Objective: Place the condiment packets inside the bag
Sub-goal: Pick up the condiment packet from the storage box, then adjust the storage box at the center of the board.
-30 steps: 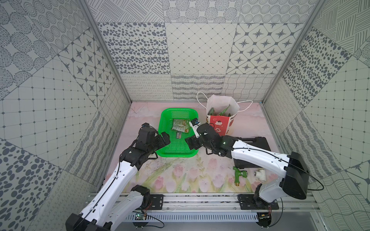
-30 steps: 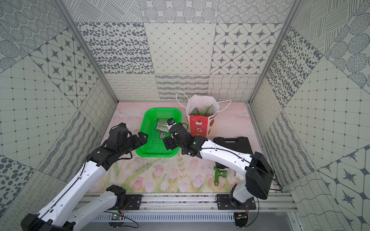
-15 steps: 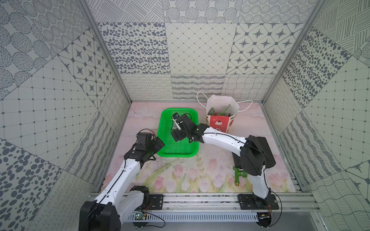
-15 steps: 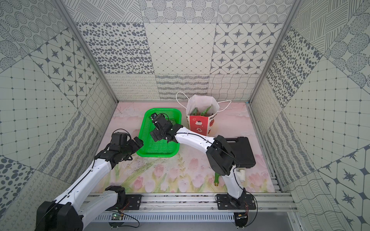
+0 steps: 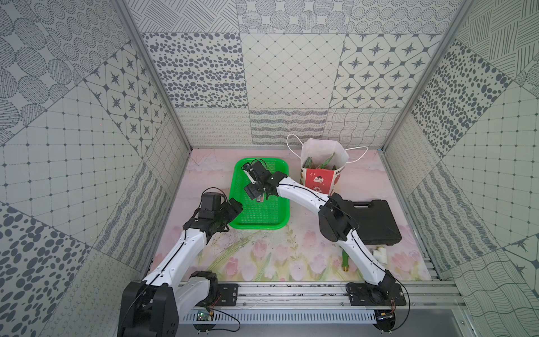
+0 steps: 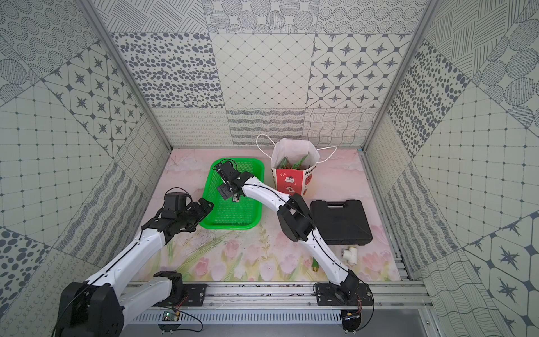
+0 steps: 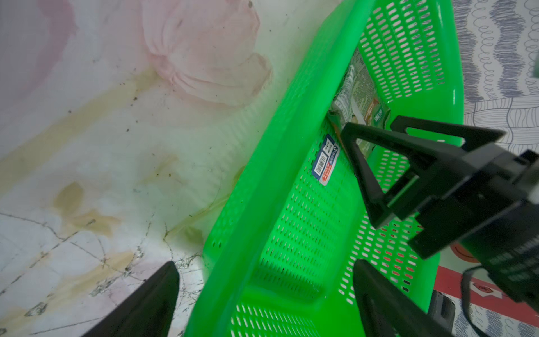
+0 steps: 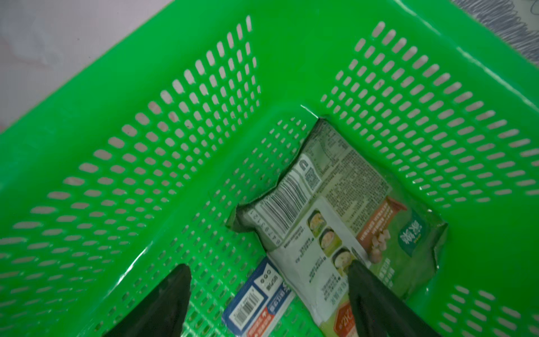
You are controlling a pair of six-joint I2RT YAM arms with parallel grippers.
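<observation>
condiment packet (image 8: pixel 335 210) in the basket (image 8: pixel 145 116) likely gets pinched next by the released right hand (image 8: pixel 268 265); left hand (image 7: pixel 265 264) hangs released.

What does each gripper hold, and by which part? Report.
Nothing is held. The right gripper stands open over a packet in the basket; the left gripper is open.

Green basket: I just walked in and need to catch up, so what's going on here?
The right claw is down inside the basket, open over one packet that lies barcode side up in a corner. The packet is not gripped. The left claw is open at the basket's near corner, with one finger on each side of the rim. The bag stands upright beside the basket, with green packets showing inside.
</observation>
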